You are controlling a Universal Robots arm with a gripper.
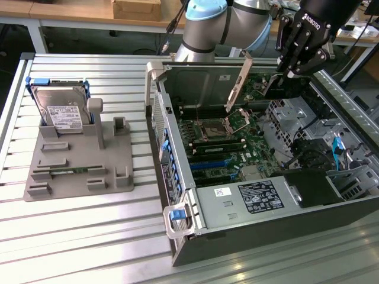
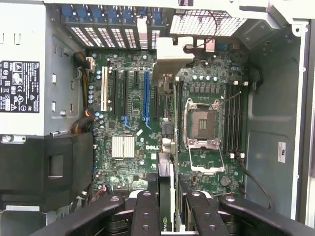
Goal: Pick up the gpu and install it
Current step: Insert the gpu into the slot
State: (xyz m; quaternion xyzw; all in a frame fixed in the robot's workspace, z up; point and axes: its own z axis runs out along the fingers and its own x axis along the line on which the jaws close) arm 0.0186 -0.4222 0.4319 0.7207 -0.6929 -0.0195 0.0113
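The gpu (image 2: pixel 166 169) was held edge-on between the fingers of the gripper (image 1: pixel 291 68), which was closed only partway, the thin card itself setting the gap. In the exterior view the gripper was seen at about two o'clock, above the open computer case (image 1: pixel 177 183). The card was carried with its long edge toward the motherboard (image 1: pixel 234 139) and its silver bracket (image 2: pixel 170 61) toward the slotted rear wall. That orientation was judged to suit a straight descent into the blue expansion slot (image 2: pixel 145 96). The card appeared offset from that slot and was not yet seated. The case was laid on its side, so that the slots faced upward. At nine o'clock a hard drive (image 1: pixel 59 109) was stood upright in a grey fixture (image 1: pixel 80 171). Everything was carried by a slatted metal desk (image 1: pixel 89 242). Wooden benches (image 1: pixel 71 12) were seen behind it, at eleven o'clock.
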